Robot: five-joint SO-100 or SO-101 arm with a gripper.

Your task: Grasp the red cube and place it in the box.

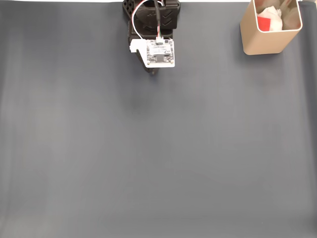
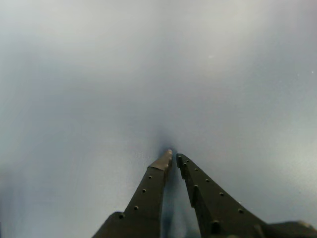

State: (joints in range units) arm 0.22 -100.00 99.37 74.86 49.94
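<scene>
Cube (image 1: 264, 23), bright red, sits inside tall tan box (image 1: 262, 42); jaws pressed nearly together, empty.

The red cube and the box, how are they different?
The red cube is bright red; the box is tan. The cube is much smaller than the box. The cube lies inside; the box stands on the grey table and holds it. Both sit at the fixed view's top right.

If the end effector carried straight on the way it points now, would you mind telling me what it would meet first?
Most likely the grey mat: the shut end effector points at bare surface in the wrist view, though depth is unclear.
</scene>
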